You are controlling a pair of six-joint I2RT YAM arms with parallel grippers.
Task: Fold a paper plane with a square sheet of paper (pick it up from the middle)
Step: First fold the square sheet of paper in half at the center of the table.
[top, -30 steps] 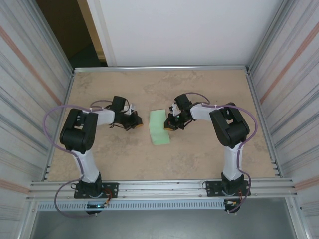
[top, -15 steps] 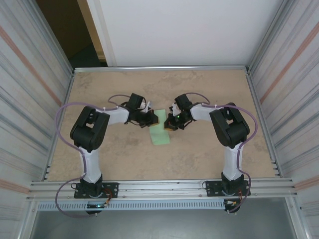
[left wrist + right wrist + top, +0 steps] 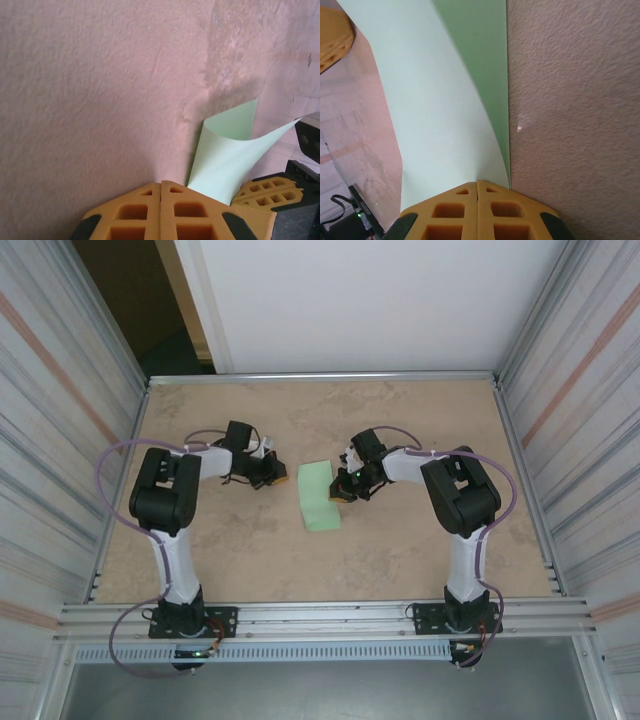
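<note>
Work surface: a mottled tan table [image 3: 420, 560], walled by ribbed metal panels [image 3: 60, 440] at left and right, with a white board [image 3: 360, 300] beyond the far edge. The square sheet of paper [image 3: 318, 502] sits at the middle of the table, roughly midway between the left and right edges. From above it reads as a strip narrower than it is long. Part of it lies flat and part curls up off the surface.

Right gripper [image 3: 344, 487]: at the sheet's right edge, fingers closed flat together with the paper pinched between the pads — the wrist view shows the sheet rising out of the seam.

Left gripper [image 3: 274, 478]: just beside the sheet's left edge and apart from it in the overhead view. Its pads are pressed together, with nothing visible between them.

Step in hand, as judged: holding the folded-over edge still while the left gripper moves to crease the fold.

Procedure:
1. Keep the held edge low and parallel to the table so it meets the opposite edge squarely. Any skew here carries into every later fold.
2. Hold the pinch firm but do not pull — thin paper is likely to slide or tear.
3. Bring the closed left fingers down on the flat part to anchor it, then run them along the bend to set the crease.
4. Release only once the edges align.
</note>
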